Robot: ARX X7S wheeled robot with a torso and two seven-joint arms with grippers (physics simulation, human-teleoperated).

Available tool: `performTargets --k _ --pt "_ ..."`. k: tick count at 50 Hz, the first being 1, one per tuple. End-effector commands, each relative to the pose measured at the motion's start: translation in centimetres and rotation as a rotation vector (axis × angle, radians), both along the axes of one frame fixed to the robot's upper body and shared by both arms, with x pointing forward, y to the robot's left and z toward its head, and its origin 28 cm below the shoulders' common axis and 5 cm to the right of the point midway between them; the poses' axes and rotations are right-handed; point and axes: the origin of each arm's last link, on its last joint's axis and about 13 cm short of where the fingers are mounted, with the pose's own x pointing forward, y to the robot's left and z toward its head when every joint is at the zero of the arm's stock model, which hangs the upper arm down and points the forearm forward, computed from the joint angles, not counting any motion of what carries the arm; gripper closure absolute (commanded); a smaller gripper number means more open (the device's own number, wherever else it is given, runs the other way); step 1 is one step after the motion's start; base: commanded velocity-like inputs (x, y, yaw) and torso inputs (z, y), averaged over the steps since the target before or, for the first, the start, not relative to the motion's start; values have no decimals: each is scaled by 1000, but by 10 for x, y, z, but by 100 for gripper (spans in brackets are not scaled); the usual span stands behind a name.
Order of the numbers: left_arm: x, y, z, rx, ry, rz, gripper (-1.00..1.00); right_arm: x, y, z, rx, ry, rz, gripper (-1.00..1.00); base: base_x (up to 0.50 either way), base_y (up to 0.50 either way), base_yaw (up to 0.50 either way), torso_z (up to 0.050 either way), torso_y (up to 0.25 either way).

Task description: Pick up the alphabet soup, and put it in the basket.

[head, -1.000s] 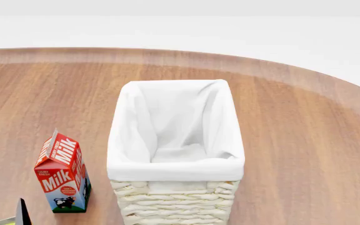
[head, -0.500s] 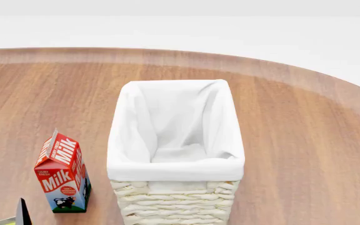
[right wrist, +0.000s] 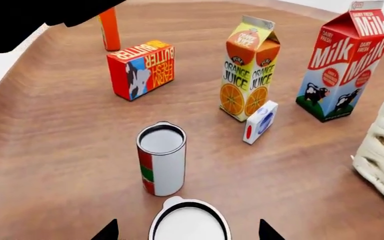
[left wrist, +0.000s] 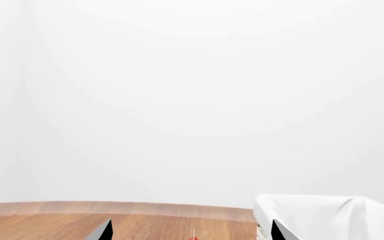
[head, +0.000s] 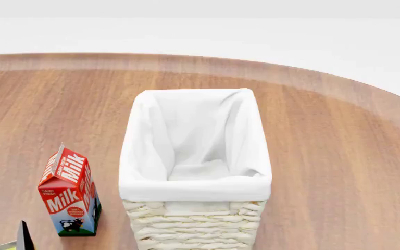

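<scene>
Only alphabet soup (right wrist: 189, 226) top, cropped.

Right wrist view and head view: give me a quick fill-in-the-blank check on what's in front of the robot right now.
The red cardboard box with a cow picture is labelled ____. The yellow-orange gabled carton holds orange ____. The cream woven wicker basket with white cloth liner contains ____. The right end effector, fingertips either side of the silver-white round can top, is ____, not shut.
Missing words: butter; juice; nothing; open.

"Milk" on milk carton (right wrist: 344, 65), "Orange Juice" on juice carton (right wrist: 250, 67), "Butter" on box (right wrist: 140, 69)
</scene>
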Motion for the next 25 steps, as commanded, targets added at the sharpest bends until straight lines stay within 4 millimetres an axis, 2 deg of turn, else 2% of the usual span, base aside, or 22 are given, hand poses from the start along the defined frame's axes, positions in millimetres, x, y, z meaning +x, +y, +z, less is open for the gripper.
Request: performTargets --k 1,25 --pt "0 0 0 0 -1 1 -100 2 0 -4 -19 7 -16 -100 0 0 0 0 0" --pt "1 1 0 -1 -4 4 -100 6 5 -10 -45 27 -4 -100 0 0 0 0 0"
